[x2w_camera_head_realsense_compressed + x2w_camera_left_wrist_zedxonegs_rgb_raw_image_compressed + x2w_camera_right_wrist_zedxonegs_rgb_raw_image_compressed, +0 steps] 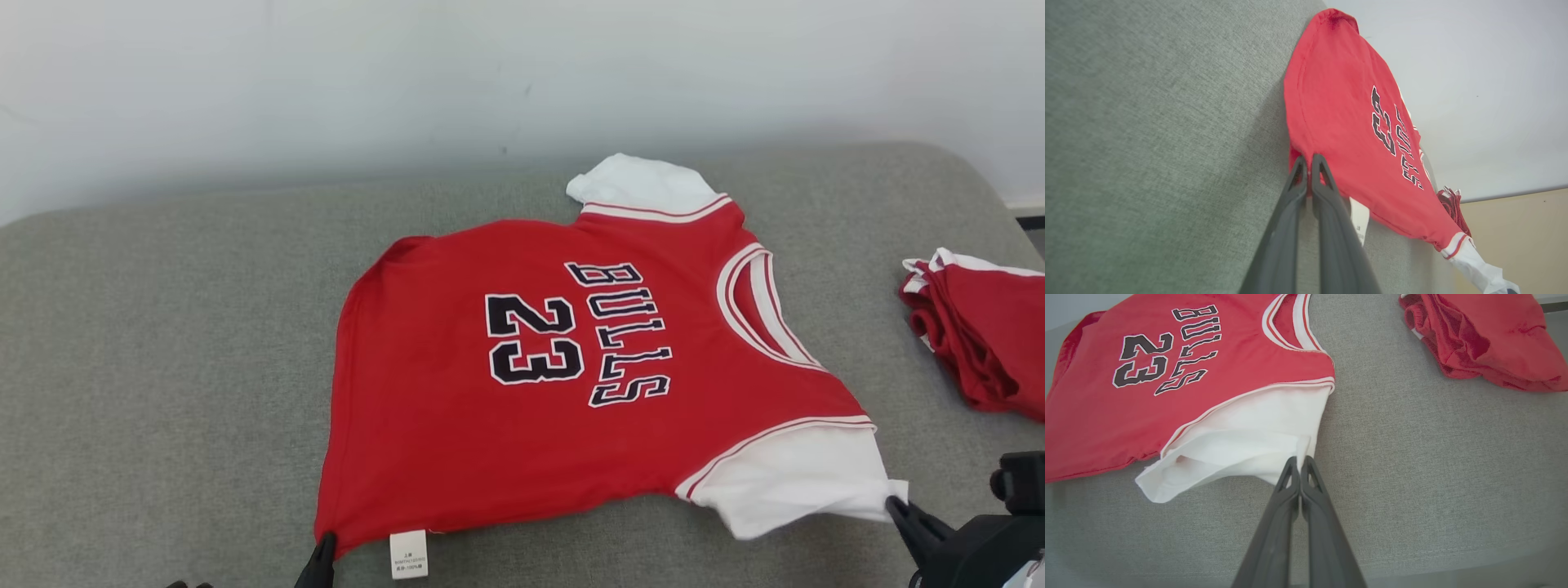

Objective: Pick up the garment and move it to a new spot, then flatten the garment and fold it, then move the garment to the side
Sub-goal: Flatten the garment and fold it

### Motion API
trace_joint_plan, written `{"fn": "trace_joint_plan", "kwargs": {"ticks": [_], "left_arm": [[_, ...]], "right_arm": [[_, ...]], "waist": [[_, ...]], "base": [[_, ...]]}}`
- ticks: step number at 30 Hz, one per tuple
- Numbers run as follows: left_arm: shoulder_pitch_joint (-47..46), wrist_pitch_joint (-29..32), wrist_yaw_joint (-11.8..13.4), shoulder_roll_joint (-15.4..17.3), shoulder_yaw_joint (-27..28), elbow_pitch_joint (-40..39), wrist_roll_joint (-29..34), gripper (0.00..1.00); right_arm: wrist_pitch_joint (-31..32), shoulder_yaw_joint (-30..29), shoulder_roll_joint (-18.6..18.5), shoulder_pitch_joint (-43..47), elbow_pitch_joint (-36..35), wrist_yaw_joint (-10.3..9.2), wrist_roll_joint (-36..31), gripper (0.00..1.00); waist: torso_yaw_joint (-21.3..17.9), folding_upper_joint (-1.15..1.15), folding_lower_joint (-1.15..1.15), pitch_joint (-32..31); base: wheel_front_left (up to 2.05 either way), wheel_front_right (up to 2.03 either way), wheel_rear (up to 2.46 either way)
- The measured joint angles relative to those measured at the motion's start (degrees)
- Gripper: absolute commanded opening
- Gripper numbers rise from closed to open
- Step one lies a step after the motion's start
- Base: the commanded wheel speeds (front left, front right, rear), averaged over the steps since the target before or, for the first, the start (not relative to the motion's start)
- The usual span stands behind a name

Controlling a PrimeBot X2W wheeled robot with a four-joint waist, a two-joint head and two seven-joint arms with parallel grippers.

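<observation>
Red jersey (441, 425), white sleeves (784, 482), spread flat; left hand (324, 543) clamps its hem (331, 457), right hand (896, 506) a sleeve.

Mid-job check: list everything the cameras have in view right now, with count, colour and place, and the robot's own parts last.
red jersey shirt with white sleeves: one, red with black "BULLS 23" print, spread flat mid-surface, neck opening toward the right
white care label: one, white, at the shirt's near hem
heap of red cloth garments: one heap, red with white trim, at the surface's right edge, apart from the shirt
grey woven fabric surface: one, grey, under everything
pale wall: one, off-white, behind the surface
left claw: one, dark, shut on the shirt's near-left hem corner
right claw: one, dark, shut on the edge of the near white sleeve
</observation>
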Motion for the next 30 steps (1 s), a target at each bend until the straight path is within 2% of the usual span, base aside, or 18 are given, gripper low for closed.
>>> {"fn": "trace_joint_plan", "kwargs": {"ticks": [3, 6, 10, 15, 21, 24, 30], "left_arm": [[0.8, 0.1, 0.5, 0.1, 0.2, -1.5, -0.3, 0.00], [0.5, 0.7, 0.5, 0.2, 0.1, -2.9, -0.5, 0.00], [-4.2, 2.6, 0.9, 1.3, 0.1, -4.5, -0.5, 0.00], [-16.6, 6.2, 2.0, 4.6, 1.6, -5.1, -0.1, 0.00], [-35.9, 10.7, 4.1, 9.0, 2.7, -2.2, 2.7, 0.00], [-45.1, 11.9, 5.0, 10.3, 2.6, 0.5, 4.3, 0.00], [-58.5, 12.3, 5.0, 11.4, 0.5, 5.7, 9.0, 0.00]], "right_arm": [[-1.4, -1.0, 0.4, -0.2, -1.7, 0.00, -0.4, 0.00], [-4.1, 0.6, 0.3, -2.6, -1.7, 0.00, 0.0, 0.00], [-8.4, 4.1, -2.4, -9.3, -0.3, 0.00, 0.6, 0.00], [-14.6, 9.6, -8.8, -24.0, 4.3, 0.00, 1.3, 0.00], [-21.8, 16.5, -13.8, -46.1, 14.4, 0.00, 2.3, 0.00], [-25.2, 19.7, -15.1, -56.9, 21.1, 0.00, 1.4, 0.00], [-30.4, 24.8, -16.0, -73.5, 32.9, 0.00, -0.9, 0.00]], "waist": [[0.0, 0.00, 0.00, -1.6], [-0.4, 0.00, 0.00, -2.3], [-1.2, 0.01, 0.01, -2.6], [-2.1, 0.01, 0.02, -1.9], [-3.5, 0.01, 0.02, 0.0], [-4.4, 0.01, 0.03, 1.3], [-5.6, 0.02, 0.03, 4.0]], "base": [[0.00, 0.00, 0.00], [0.00, 0.00, 0.00], [0.00, 0.00, 0.00], [0.00, 0.00, 0.00], [0.00, 0.00, 0.00], [0.00, 0.00, 0.00], [0.00, 0.00, 0.00]]}}
